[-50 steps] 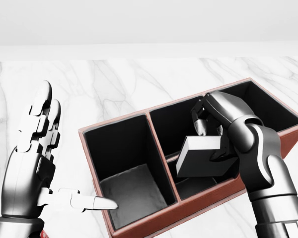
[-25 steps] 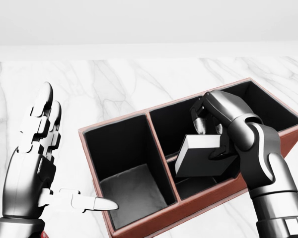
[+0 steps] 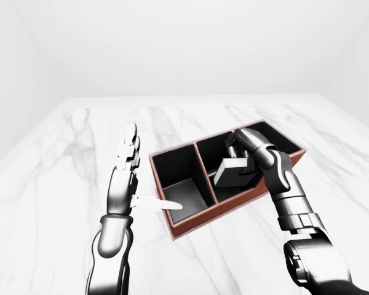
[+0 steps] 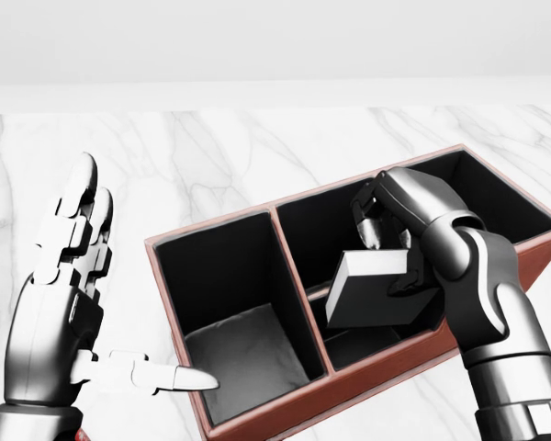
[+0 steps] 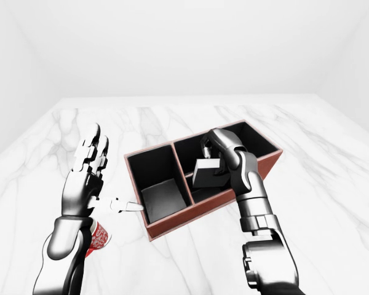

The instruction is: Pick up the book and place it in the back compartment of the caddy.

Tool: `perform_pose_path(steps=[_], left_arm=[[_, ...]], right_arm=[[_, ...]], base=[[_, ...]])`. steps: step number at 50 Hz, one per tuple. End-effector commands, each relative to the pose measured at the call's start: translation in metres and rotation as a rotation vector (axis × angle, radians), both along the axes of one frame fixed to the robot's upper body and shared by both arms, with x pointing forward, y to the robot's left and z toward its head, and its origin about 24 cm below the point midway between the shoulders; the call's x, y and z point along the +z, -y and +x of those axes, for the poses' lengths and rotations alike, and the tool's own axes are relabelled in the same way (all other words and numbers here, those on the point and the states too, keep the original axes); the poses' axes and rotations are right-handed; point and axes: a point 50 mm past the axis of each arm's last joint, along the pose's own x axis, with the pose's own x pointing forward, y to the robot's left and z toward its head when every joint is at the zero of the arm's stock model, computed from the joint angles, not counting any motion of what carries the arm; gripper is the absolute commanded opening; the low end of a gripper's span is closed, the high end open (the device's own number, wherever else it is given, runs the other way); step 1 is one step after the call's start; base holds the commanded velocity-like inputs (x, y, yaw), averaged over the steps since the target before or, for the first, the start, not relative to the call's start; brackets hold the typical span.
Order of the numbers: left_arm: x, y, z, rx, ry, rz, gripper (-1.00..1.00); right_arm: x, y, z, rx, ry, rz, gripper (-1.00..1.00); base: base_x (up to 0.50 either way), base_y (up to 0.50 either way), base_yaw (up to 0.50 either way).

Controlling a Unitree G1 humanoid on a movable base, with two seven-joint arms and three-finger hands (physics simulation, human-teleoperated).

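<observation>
In the left-eye view we see the red-brown caddy lying slantwise on the white marble bench, with our right robot hand curled over its middle, fingers clamped on the grey book, which hangs tilted above the divider between the caddy's inner sections. The right forearm rises from the view's lower right, bent at the wrist so the palm faces down into the box. Our left robot hand stands upright just left of the caddy, fingers close together and pointing toward the view's top, thumb stretched rightward over the caddy's near-left compartment. In the head view the book shows closer: one pale edge faces up-left, its lower corner dips below the caddy's rim, and the right hand's fingers wrap its upper end, over the compartment at the view's upper middle. The left hand's thumb tip reaches the caddy's left wall; we cannot tell whether it touches. In the right-eye view a red patterned object peeks out beside our left forearm, near the bottom left.
</observation>
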Motion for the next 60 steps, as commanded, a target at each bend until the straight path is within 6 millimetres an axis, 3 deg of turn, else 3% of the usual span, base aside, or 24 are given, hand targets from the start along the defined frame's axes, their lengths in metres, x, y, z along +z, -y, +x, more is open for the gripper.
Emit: perform_pose_path(steps=[1,8,9,30,44,53,60], left_arm=[[0.000,0.001,0.000,-0.006,0.001,0.001,1.00],[-0.001,0.001,0.000,-0.005,-0.005,0.001,1.00],[-0.001,0.001,0.000,-0.005,-0.003,0.001,1.00],[-0.001,0.001,0.000,-0.004,-0.004,0.000,1.00],[-0.001,0.001,0.000,-0.004,-0.004,0.000,1.00],[0.001,0.001,0.000,-0.004,0.007,-0.001,1.00],[0.003,0.001,-0.001,-0.004,0.012,-0.002,1.00]], right_arm=[[-0.053,0.002,0.001,-0.052,-0.046,-0.042,-1.00],[-0.059,0.004,0.002,-0.060,-0.050,-0.044,-1.00],[-0.060,0.005,0.002,-0.065,-0.045,-0.059,1.00],[-0.061,0.005,-0.001,-0.061,-0.046,-0.066,1.00],[-0.025,0.008,-0.013,-0.084,0.034,0.052,1.00],[0.009,0.010,-0.031,-0.059,0.123,0.213,1.00],[0.038,0.006,-0.052,0.009,0.239,0.241,1.00]], base=[[0.00,0.00,0.01],[0.01,0.00,0.02],[0.02,0.00,0.02],[0.01,0.00,0.01],[0.01,0.00,0.01],[0.00,0.00,-0.01],[0.00,0.00,0.00]])
